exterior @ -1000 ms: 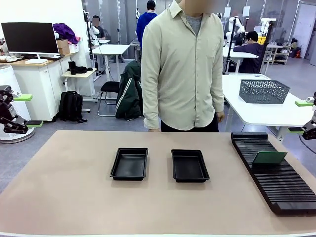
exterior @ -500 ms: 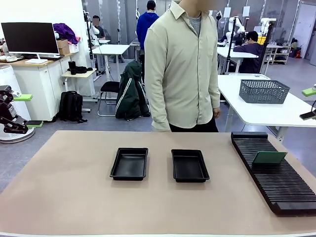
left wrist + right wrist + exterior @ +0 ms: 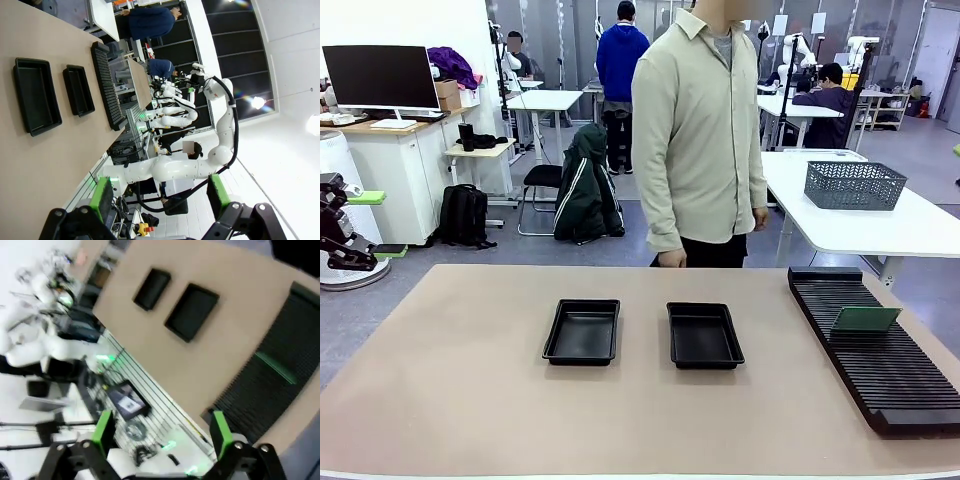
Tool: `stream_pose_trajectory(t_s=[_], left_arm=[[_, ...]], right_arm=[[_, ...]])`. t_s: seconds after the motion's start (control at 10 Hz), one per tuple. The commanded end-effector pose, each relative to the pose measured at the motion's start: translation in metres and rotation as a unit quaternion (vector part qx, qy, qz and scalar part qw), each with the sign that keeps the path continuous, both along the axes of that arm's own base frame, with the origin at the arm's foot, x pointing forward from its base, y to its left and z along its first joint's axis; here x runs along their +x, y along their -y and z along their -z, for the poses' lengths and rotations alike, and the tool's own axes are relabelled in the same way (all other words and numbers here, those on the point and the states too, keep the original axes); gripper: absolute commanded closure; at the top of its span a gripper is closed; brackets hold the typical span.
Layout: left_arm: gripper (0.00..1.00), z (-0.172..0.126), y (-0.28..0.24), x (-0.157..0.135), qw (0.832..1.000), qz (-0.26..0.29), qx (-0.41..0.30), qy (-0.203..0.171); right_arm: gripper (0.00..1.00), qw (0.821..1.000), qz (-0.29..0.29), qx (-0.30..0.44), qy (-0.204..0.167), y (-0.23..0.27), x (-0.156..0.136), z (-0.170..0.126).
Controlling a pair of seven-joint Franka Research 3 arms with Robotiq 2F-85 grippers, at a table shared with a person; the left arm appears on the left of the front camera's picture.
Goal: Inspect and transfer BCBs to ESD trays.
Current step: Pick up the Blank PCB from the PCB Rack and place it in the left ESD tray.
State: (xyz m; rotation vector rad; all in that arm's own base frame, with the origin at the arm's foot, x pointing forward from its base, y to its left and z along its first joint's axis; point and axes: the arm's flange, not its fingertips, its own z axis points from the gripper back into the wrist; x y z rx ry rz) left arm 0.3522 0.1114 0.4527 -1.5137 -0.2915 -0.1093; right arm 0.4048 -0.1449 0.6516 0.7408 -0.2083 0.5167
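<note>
Two black ESD trays sit side by side mid-table, the left tray (image 3: 582, 331) and the right tray (image 3: 704, 335), both bare inside. One green BCB (image 3: 865, 319) stands tilted in the black slotted rack (image 3: 880, 365) at the right. My left gripper (image 3: 377, 224) hangs open off the table's left edge, far from the trays. In the left wrist view the open left gripper (image 3: 161, 197) holds nothing, with the trays (image 3: 36, 95) and rack (image 3: 106, 85) far off. In the blurred right wrist view the right gripper (image 3: 162, 432) is open high above the rack (image 3: 280, 390), the BCB (image 3: 274, 367) and trays (image 3: 192, 310).
A person (image 3: 705, 130) stands at the far edge of the table, arms hanging, hands off the table. A grey mesh basket (image 3: 855, 184) rests on a white table behind the rack. The tan tabletop (image 3: 470, 400) lies bare around the trays.
My right gripper has risen and slipped out of the front view at the right edge. The person has stepped to the right. The left arm has stayed still.
</note>
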Motion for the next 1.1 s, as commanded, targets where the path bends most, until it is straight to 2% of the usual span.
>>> stream_pose_trajectory(t_s=[0.0, 0.2, 0.5, 0.7, 0.8, 1.0], left_arm=[[0.0, 0.0, 0.0, 0.0, 1.0, -0.001, -0.002, 0.0], [0.0, 0.0, 0.0, 0.0, 1.0, -0.001, -0.002, 0.0], [0.0, 0.0, 0.0, 0.0, 1.0, -0.001, -0.002, 0.0], [0.0, 0.0, 0.0, 0.0, 1.0, -0.001, -0.002, 0.0], [0.0, 0.0, 0.0, 0.0, 1.0, -0.001, -0.002, 0.0], [0.0, 0.0, 0.0, 0.0, 1.0, -0.001, -0.002, 0.0]], right_arm=[[0.0, 0.992, -0.08, -0.082, 0.06, -0.008, 0.003, -0.012], [0.0, 0.967, -0.179, -0.146, 0.107, -0.027, 0.002, -0.027], [0.0, 0.898, -0.338, -0.23, 0.167, -0.056, -0.006, -0.028], [0.0, 0.85, -0.395, -0.29, 0.192, -0.07, -0.007, -0.022], [0.0, 0.825, -0.422, -0.301, 0.226, -0.073, -0.009, -0.019], [0.0, 0.79, -0.446, -0.312, 0.282, -0.076, -0.008, -0.014]])
